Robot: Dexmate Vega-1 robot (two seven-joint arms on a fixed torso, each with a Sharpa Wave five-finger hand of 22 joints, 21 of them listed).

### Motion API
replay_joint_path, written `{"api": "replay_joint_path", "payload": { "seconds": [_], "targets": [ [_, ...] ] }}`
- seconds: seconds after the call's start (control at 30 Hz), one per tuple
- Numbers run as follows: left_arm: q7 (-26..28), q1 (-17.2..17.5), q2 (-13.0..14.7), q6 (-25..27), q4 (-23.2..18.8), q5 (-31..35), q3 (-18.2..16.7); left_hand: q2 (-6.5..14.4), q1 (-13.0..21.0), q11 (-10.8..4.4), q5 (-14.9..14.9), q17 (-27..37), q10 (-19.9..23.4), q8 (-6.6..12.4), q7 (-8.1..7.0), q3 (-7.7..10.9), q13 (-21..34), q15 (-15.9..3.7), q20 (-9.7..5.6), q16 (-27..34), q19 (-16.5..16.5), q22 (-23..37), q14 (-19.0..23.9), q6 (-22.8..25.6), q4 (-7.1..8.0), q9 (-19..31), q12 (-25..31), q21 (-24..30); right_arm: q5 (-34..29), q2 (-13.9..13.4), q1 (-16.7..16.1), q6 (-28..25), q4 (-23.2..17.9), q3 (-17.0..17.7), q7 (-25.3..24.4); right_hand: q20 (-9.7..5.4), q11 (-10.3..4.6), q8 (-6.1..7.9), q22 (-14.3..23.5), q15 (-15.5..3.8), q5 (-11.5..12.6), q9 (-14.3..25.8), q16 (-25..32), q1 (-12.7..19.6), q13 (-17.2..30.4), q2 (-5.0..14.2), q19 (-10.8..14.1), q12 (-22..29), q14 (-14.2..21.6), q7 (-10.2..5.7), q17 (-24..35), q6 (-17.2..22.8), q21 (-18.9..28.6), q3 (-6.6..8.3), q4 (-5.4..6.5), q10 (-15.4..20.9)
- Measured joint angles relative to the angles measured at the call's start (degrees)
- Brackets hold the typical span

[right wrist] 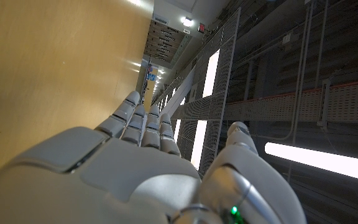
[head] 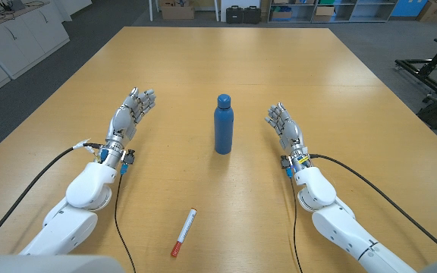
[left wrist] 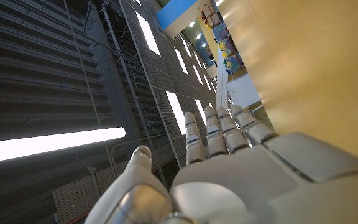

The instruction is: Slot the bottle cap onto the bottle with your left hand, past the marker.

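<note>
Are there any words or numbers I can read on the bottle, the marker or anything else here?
None can be read.
Blue bottle: plain, no label showing.
Marker: any print is too small to read.
Boxes on the far shelves: too blurred to read.

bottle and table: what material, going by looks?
Bottle: likely powder-coated metal, matte blue, no see-through, only a soft sheen; coated plastic is possible. Its cap looks the same blue. Table: wood or wood veneer, light tan with faint grain and a satin glare.
</note>
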Motion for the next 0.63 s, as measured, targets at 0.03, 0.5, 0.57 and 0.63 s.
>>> {"api": "replay_joint_path", "payload": {
  "seconds": [0.03, 0.5, 0.57, 0.63],
  "targets": [
    [-0.15, -0.69, -0.04, 0.05, 0.67, -0.24, 0.57, 0.0, 0.0, 0.04, 0.0, 0.0, -0.39, -0.38, 0.13, -0.09, 0.0, 0.17, 0.08, -0.06, -0.42, 0.0, -0.28, -0.4, 0.09, 0.0, -0.29, 0.0, 0.11, 0.03, 0.1, 0.01, 0.11, -0.03, 0.19, 0.0, 0.0, 0.0, 0.15, 0.0, 0.0, 0.0, 0.0, 0.0, 0.0, 0.0, 0.0, 0.0, 0.0, 0.0, 0.0, 0.0, 0.0, 0.0, 0.0, 0.0],
    [-4.32, -5.92, -0.27, 1.23, 6.14, -5.83, 5.8, -0.86, -0.06, 0.14, 0.0, -0.11, -6.14, -3.69, 2.07, -1.67, -0.29, 0.31, -0.64, -0.43, -4.99, 0.01, -5.65, -4.58, 1.01, -0.28, -1.22, 0.0, 1.12, 1.14, 2.46, 0.55, 3.19, -0.65, 1.18, 0.0, -0.01, 0.0, 0.26, 0.22, 0.0, 0.0, -0.26, 0.0, 0.0, 0.0, 0.0, 0.0, -0.22, 0.21, 0.0, -0.21, 0.0, 0.0, 0.0, -0.01],
    [-4.49, -6.22, -0.18, 1.22, 6.46, -6.12, 6.12, -1.07, 0.16, 0.01, 0.0, -0.17, -6.27, -3.75, 2.07, -1.67, -0.29, 0.4, -0.64, -0.43, -4.99, 0.01, -5.74, -4.58, 1.01, -0.28, -1.22, 0.0, 1.16, 1.27, 2.64, 0.6, 3.49, -0.71, 1.18, 0.15, 0.22, 0.0, 0.26, 0.22, 0.0, 0.0, -0.26, 0.0, 0.0, 0.0, -0.15, 0.0, -0.22, 0.21, 0.0, -0.21, 0.0, 0.0, 0.0, -0.24],
    [-4.7, -6.55, -0.03, 1.18, 6.79, -6.37, 6.5, -1.07, 0.16, -0.16, 0.0, -0.17, -6.44, -3.75, 2.07, -1.67, -0.29, 0.4, -0.34, -0.43, -5.28, 0.01, -5.73, -4.58, 1.01, -0.28, -1.21, 0.0, 1.18, 1.35, 2.76, 0.62, 3.69, -0.76, 1.18, 0.22, 0.3, 0.0, 0.26, 0.22, 0.0, 0.0, -0.26, 0.0, 0.0, 0.0, -0.22, 0.0, -0.22, 0.21, 0.0, -0.21, 0.0, 0.0, 0.0, -0.32]
  ]
}}
